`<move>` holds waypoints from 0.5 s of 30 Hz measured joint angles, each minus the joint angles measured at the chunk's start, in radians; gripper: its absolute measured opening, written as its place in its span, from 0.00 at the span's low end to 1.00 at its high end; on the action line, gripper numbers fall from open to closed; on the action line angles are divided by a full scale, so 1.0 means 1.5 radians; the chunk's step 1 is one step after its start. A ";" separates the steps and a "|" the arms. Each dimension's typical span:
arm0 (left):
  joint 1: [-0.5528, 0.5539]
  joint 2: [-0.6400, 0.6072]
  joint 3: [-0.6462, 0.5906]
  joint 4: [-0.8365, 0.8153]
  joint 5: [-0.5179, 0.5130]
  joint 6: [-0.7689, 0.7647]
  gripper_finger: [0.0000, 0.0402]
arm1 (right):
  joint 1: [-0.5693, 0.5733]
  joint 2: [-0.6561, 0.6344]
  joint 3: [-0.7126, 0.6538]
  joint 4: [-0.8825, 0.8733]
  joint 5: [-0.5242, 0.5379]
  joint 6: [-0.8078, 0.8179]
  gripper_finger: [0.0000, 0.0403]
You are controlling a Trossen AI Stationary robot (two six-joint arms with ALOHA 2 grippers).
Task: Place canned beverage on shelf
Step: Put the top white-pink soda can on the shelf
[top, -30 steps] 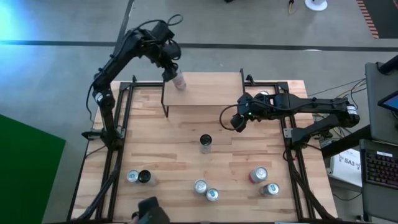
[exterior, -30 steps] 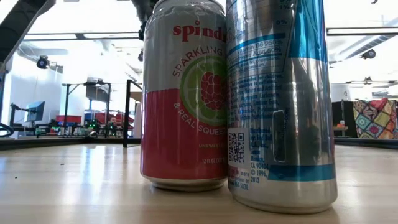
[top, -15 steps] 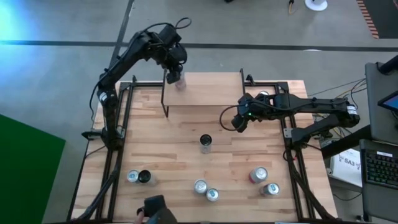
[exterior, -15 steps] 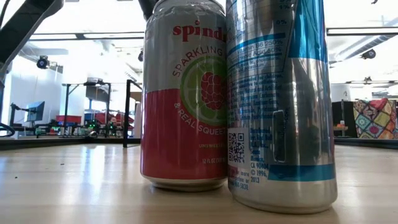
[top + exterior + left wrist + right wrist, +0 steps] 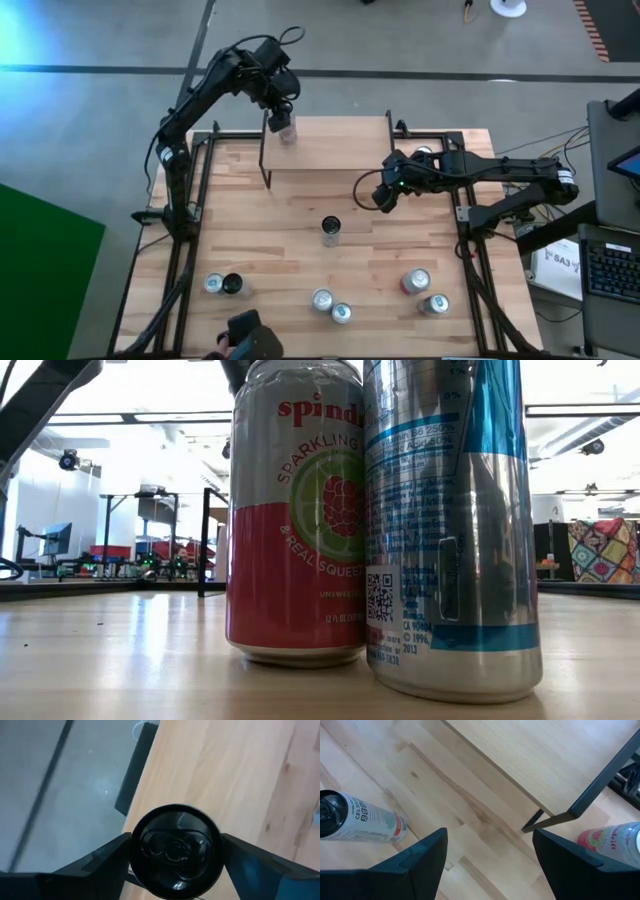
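My left gripper [image 5: 283, 112] is opening around a dark-topped can [image 5: 286, 128] above the far left corner of the shelf [image 5: 340, 145], a low rack with a light wood top and black wire legs. In the left wrist view the can's black top [image 5: 175, 851] fills the gap between my fingers, with the shelf board [image 5: 235, 775] below it. My right gripper [image 5: 381, 199] is open and empty just off the shelf's near right corner, above the table. My left gripper is letting go of the can's opposite side walls [image 5: 134, 851] with its two fingers, close under the top rim. The fingers come from above and point down. The can stands upright. Whether its bottom rests on the shelf board, I cannot tell.
A black-topped can [image 5: 330, 230] stands mid-table and also shows in the right wrist view [image 5: 355, 817]. Several more cans stand along the near edge, two of them [image 5: 295, 510] [image 5: 450, 520] right before the low camera. Black frames [image 5: 190, 200] flank the table.
My left gripper has gone a little toward the table's right edge, over the shelf's far left corner. The can in it was tilted and now stands upright. A dark thing at the near edge has shifted slightly.
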 joint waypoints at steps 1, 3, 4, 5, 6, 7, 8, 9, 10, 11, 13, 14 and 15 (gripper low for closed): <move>0.003 0.001 0.000 0.000 0.003 -0.008 0.74 | 0.000 0.000 0.000 0.000 0.000 0.001 0.71; 0.008 0.001 0.000 0.001 0.003 -0.021 0.78 | 0.001 0.000 0.000 0.000 0.000 0.004 0.72; 0.010 0.001 0.000 0.000 0.004 -0.026 0.79 | 0.001 0.000 0.000 0.000 0.000 0.006 0.72; 0.011 0.000 0.000 -0.001 0.006 -0.029 0.81 | 0.002 0.000 0.000 0.000 0.000 0.006 0.73; 0.012 0.000 0.001 -0.003 0.007 -0.030 0.83 | 0.002 0.000 0.000 0.000 -0.001 0.007 0.73; 0.012 0.000 0.001 -0.004 0.006 -0.030 0.85 | 0.002 -0.001 0.000 0.000 -0.001 0.011 0.74; 0.012 0.000 0.001 -0.004 0.007 -0.030 0.87 | 0.002 -0.001 0.000 0.000 -0.001 0.013 0.74; 0.011 0.000 0.001 -0.004 0.008 -0.031 0.88 | 0.002 -0.001 0.000 0.000 -0.001 0.013 0.75; 0.011 -0.001 0.001 -0.004 0.008 -0.034 0.90 | 0.002 -0.001 0.000 0.000 -0.001 0.013 0.75; 0.011 -0.002 0.001 -0.004 0.008 -0.037 0.91 | 0.002 -0.001 0.000 0.000 -0.001 0.013 0.75; 0.011 -0.004 0.001 -0.004 0.008 -0.044 0.92 | 0.002 -0.001 0.000 0.000 -0.001 0.013 0.75; 0.011 -0.006 0.001 -0.003 0.009 -0.046 0.92 | 0.002 -0.001 0.000 0.000 -0.001 0.013 0.75; 0.011 -0.007 0.001 -0.003 0.011 -0.047 0.92 | 0.002 -0.001 0.000 0.000 -0.001 0.013 0.75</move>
